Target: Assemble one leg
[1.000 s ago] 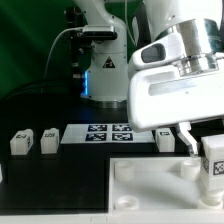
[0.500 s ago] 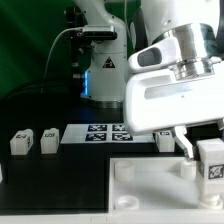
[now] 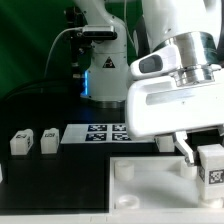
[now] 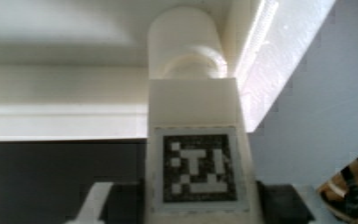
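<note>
My gripper (image 3: pixel 207 160) is shut on a leg (image 3: pixel 212 166), a small white block with a black-and-white tag, and holds it upright at the exterior view's right, over the right edge of the large white panel (image 3: pixel 150 188). In the wrist view the leg (image 4: pixel 197 120) runs between my two dark fingers (image 4: pixel 105 202), tag facing the camera, its rounded far end close to the white panel (image 4: pixel 69 100). My gripper (image 4: pixel 197 208) grips its sides. Whether the leg touches the panel is hidden.
Two more legs (image 3: pixel 22 141) (image 3: pixel 49 139) stand at the exterior view's left, and another (image 3: pixel 166 142) is behind my finger. The marker board (image 3: pixel 100 132) lies on the black table beyond the panel. The robot base stands behind.
My gripper has moved down with the leg in it, bringing the leg lower toward the panel. The other legs have not moved.
</note>
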You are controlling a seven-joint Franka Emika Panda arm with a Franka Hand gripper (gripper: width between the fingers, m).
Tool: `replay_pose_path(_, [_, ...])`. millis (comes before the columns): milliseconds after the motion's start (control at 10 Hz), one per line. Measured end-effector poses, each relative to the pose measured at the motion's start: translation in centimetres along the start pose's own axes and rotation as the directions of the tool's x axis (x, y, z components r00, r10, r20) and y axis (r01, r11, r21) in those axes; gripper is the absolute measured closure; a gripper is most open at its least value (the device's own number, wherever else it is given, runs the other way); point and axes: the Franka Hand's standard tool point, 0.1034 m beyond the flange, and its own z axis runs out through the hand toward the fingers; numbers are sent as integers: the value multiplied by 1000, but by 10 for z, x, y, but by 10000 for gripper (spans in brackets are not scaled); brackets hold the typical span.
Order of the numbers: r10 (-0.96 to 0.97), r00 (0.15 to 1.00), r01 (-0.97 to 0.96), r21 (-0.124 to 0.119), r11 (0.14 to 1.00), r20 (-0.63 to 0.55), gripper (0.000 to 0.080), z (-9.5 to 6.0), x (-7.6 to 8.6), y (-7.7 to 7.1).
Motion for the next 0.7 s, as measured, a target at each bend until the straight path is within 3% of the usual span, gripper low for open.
replay_pose_path(100, [3,1000,-3,-15,1000,3,506,0,0,0])
replay_pose_path(300, [-2,999,2,-14,1000,41,506,2,-3,1])
replay_pose_path(400, [-2,999,2,-14,1000,43,325,2,-3,1])
replay_pose_path(500, [-2,999,2,-14,1000,45,210,3,-4,1])
replay_pose_path(600, [-2,999,2,-14,1000,45,210,3,-4,1])
replay_pose_path(700, [-2,999,2,-14,1000,46,162,3,-4,1])
